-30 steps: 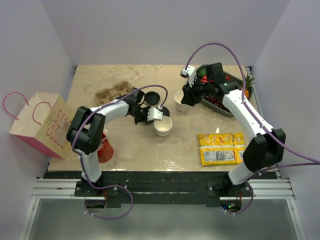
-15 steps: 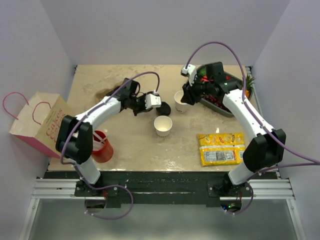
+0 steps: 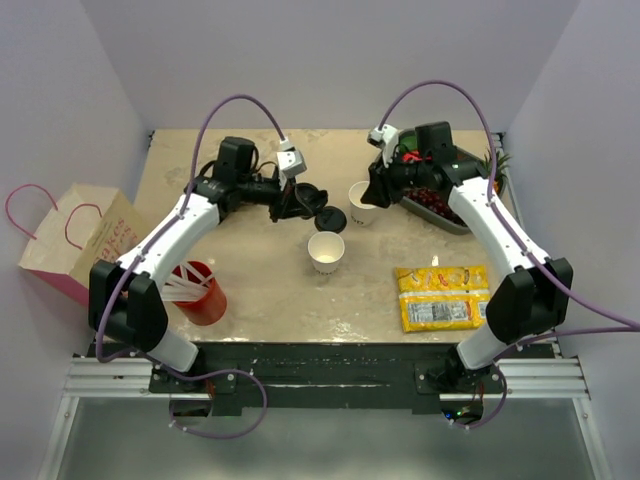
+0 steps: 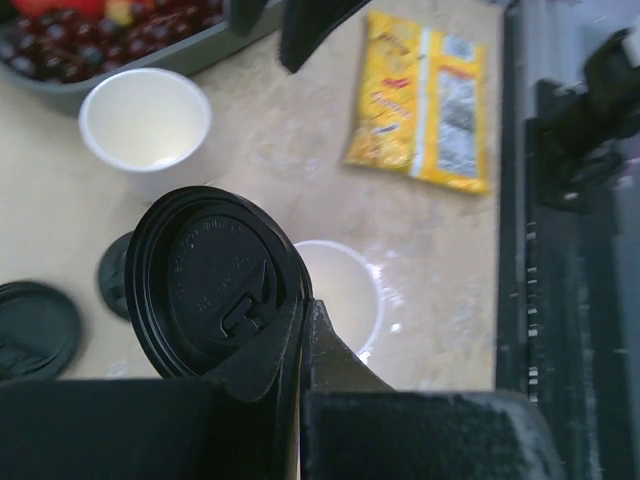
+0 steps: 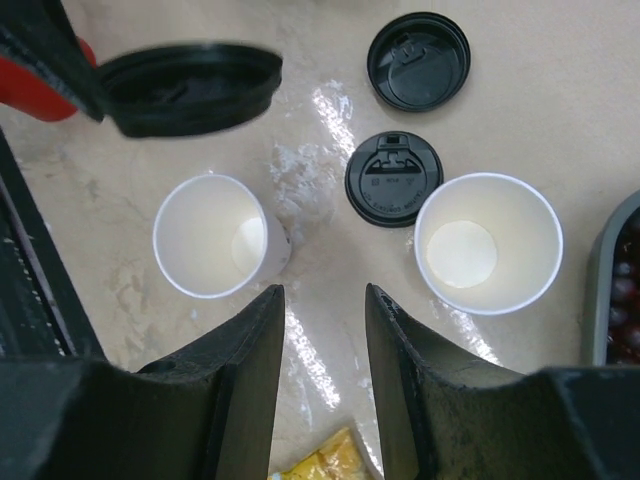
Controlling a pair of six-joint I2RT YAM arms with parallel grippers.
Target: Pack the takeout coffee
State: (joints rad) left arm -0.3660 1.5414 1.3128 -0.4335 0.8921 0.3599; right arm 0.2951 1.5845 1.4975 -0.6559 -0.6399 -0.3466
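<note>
No cup with a lid on it is in view. Two lidless white paper cups stand on the table, a near one (image 3: 327, 251) (image 5: 210, 237) (image 4: 340, 290) and a far one (image 3: 362, 201) (image 5: 488, 243) (image 4: 145, 120). My left gripper (image 3: 298, 198) (image 4: 300, 310) is shut on a black lid (image 3: 308, 195) (image 4: 215, 285) (image 5: 190, 88) and holds it in the air behind the near cup. Two more black lids (image 5: 393, 179) (image 5: 418, 61) lie flat on the table. My right gripper (image 3: 373, 193) (image 5: 325, 300) is open and empty, above the table between the two cups.
A grey tray of fruit (image 3: 447, 220) sits at the back right. A yellow snack packet (image 3: 440, 297) lies at the front right. A red cup with straws (image 3: 200, 292) and a paper bag (image 3: 85, 250) are at the left.
My left gripper has lifted away from the near cup and drawn back towards the far side with the lid in it. The right arm has barely moved.
</note>
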